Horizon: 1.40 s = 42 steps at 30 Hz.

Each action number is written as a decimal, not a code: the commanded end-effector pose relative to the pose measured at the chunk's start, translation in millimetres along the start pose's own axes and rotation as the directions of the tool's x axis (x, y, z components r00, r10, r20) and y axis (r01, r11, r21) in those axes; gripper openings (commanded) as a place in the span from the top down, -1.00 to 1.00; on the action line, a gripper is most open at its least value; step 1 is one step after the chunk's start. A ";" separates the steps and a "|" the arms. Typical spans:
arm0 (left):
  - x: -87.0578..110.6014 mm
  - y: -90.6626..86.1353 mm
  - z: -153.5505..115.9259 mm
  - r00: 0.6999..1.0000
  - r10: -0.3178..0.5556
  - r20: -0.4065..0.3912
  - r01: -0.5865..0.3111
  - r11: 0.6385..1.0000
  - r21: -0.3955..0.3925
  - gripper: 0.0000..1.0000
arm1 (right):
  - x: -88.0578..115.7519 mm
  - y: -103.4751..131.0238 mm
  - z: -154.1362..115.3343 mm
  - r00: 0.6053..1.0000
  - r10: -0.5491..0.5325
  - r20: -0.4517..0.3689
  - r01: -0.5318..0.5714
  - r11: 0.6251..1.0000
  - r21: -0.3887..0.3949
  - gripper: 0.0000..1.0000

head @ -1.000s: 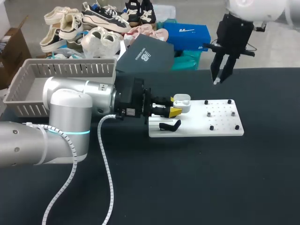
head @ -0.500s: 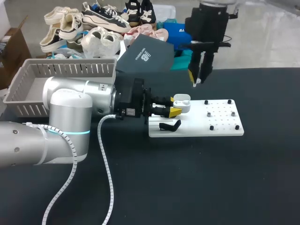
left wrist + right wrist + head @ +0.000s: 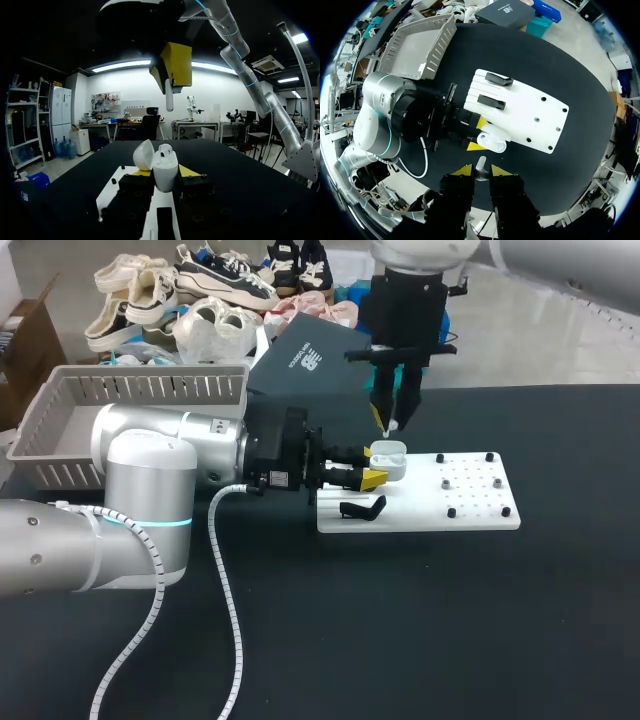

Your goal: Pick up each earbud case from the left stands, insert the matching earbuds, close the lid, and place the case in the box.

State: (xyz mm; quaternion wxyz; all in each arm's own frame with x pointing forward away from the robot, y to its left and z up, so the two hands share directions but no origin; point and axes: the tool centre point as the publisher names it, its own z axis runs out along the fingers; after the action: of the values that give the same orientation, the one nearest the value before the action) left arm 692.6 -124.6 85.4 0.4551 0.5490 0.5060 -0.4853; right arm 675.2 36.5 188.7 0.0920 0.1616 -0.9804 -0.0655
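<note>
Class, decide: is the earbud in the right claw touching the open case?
Apart. The left wrist view shows clear space between the earbud, hanging from the right claw, and the open case below it.

The earbud case [image 3: 165, 172] and earbud [image 3: 169, 100] look glossy white plastic (very smooth); the table [image 3: 420, 640] is matt black.

Earbud [image 3: 480, 163] in gripper [image 3: 481, 171] — above case [image 3: 491, 140]

I count one earbud case [image 3: 388, 458] and one loose earbud [image 3: 169, 99]. There is one white board [image 3: 470, 518], and on it two black stands [image 3: 499, 78] and six small pegs, four black and two grey. One grey basket [image 3: 60, 410]. Two grippers are mine: one left gripper [image 3: 165, 172], one right gripper [image 3: 481, 171].
</note>
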 end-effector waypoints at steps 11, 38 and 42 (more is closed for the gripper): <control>0.4 0.4 0.2 1.000 0.000 0.001 0.000 1.000 0.000 1.00 | 9.7 -0.1 5.6 0.999 0.004 0.039 -0.004 1.000 0.001 1.00; 0.4 0.4 0.2 1.000 0.000 0.001 0.000 1.000 0.000 1.00 | 3.4 3.0 23.6 0.995 -0.060 0.076 0.060 0.998 -0.003 1.00; 0.4 0.4 0.2 1.000 0.000 0.001 0.000 1.000 0.000 1.00 | 1.9 4.1 29.2 0.995 -0.078 0.066 0.078 0.997 0.012 1.00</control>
State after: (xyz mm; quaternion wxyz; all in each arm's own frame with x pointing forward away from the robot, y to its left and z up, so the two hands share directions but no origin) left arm 692.6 -124.6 85.4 0.4551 0.5490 0.5060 -0.4853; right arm 668.2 41.0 165.0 0.0586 0.1969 -0.9760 -0.0717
